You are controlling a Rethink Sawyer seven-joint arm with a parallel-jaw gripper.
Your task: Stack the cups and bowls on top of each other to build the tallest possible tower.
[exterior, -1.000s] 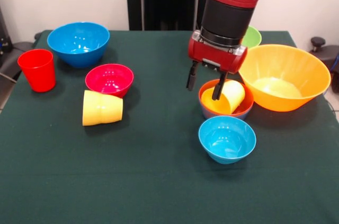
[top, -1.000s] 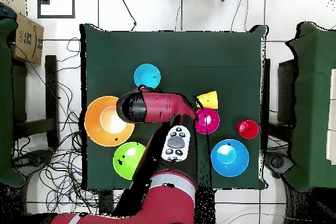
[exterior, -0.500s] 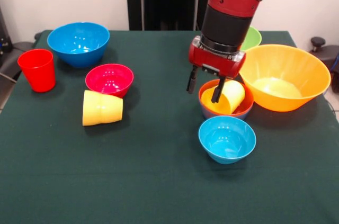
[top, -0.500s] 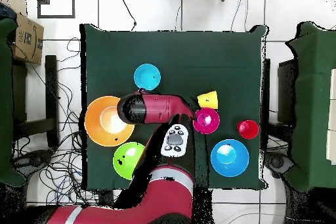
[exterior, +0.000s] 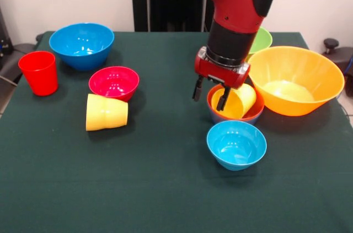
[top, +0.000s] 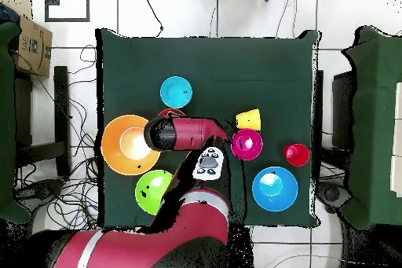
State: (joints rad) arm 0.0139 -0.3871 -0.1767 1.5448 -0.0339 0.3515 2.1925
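A glossy yellow cup (exterior: 238, 101) is seen tipped on its side inside the small orange-red bowl (exterior: 235, 115), just beside the large yellow-orange bowl (exterior: 295, 79) and just behind the light-blue bowl (exterior: 236, 144). The gripper (exterior: 210, 93) is held above the orange-red bowl's rim, fingers spread apart and holding nothing (one finger (exterior: 223, 98) is seen in front of the cup). Compared with a second ago, the gripper has been lowered; the cup's position is unchanged.

tipped cup (exterior: 238, 101): lying in small bowl (exterior: 251, 116)
small bowl: sitting beside large bowl (exterior: 295, 79)
fallen cup (exterior: 106, 112): lying before another bowl (exterior: 114, 82)
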